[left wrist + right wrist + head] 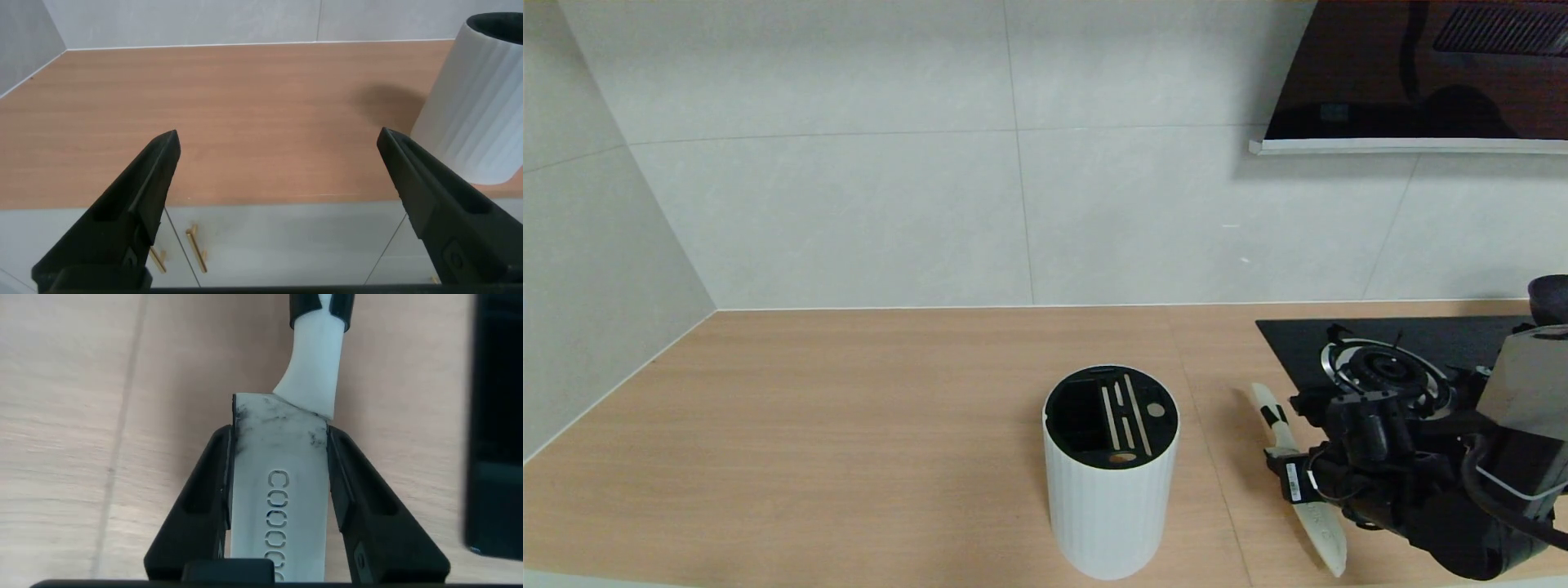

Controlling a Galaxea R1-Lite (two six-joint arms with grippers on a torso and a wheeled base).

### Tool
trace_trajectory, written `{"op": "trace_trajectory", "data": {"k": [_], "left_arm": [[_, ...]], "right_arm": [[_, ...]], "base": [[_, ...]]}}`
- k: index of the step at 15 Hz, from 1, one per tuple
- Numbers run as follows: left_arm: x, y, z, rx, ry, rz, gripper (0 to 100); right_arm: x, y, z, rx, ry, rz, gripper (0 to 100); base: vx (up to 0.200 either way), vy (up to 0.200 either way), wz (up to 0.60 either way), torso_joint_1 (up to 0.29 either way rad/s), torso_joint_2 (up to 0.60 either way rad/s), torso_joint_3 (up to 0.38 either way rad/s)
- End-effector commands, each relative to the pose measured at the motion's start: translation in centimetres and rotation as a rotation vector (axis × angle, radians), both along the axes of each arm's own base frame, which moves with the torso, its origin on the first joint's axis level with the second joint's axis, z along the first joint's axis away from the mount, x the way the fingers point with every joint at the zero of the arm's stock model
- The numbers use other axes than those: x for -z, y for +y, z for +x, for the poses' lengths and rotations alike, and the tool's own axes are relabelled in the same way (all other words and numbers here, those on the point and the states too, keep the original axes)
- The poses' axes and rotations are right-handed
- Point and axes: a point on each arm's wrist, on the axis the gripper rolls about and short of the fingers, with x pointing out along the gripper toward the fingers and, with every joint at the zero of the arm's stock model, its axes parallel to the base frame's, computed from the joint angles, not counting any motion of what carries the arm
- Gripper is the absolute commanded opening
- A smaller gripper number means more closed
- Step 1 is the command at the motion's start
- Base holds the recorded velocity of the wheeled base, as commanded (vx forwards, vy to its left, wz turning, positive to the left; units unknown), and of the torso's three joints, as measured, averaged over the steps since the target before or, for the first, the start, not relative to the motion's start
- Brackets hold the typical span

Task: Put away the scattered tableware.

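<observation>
— What has the right claw [279,443] got?

— A white knife [280,498]. The two black fingers [208,490] are drawn in narrow, one against each long edge of the flat blade, with the blade filling the gap between them. The blade is smudged grey near its heel and carries a row of small printed marks.

— And the handle?

— It runs out past the fingertips, white and curved, with a black band across it. In the head view it points away from the robot towards the far left corner of the hob [1298,339], while the blade tip points back at the counter's near edge.

— Is the knife lifted?

— Hard to say; it seems to lie on or just above the counter [849,425], but the claw hides the contact.

— What lies around it?

— The wood-toned counter is under it. To its left, near but apart, stands the white ribbed holder [1111,498], upright, its black top cut with slots and one larger opening. To the right is the black hob with a ring burner [1380,367].

— The left claw [278,140]?

— Spread wide, holding nothing, held level in front of the edge of the counter. The holder stands off to one side of it, and the gold cabinet pulls [196,249] show below the edge.
</observation>
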Motion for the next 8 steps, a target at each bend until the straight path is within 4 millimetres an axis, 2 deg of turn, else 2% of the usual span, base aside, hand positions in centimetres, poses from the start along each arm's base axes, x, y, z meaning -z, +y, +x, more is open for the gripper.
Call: {"op": "trace_trajectory", "data": {"k": [1,2,4,8], "left_arm": [[0.0,0.0,0.0,0.0,0.0,0.0,100],[0.0,0.0,0.0,0.0,0.0,-0.003,100],[0.0,0.0,0.0,0.0,0.0,-0.001,100],[-0.1,0.0,0.0,0.003,-0.006,0.006,100]], "right_arm": [[-4.2,0.1,-1.0,-0.012,-0.107,0.032,0],[-5.8,0.2,-1.8,-0.025,-0.133,0.04,0],[-7.7,0.4,-3.1,-0.048,-0.171,0.055,0],[-9.3,0.7,-4.9,-0.09,-0.218,0.07,0]], "base": [[0.0,0.0,0.0,0.0,0.0,0.0],[0.0,0.0,0.0,0.0,0.0,0.0],[0.0,0.0,0.0,0.0,0.0,0.0],[0.0,0.0,0.0,0.0,0.0,0.0]]}}
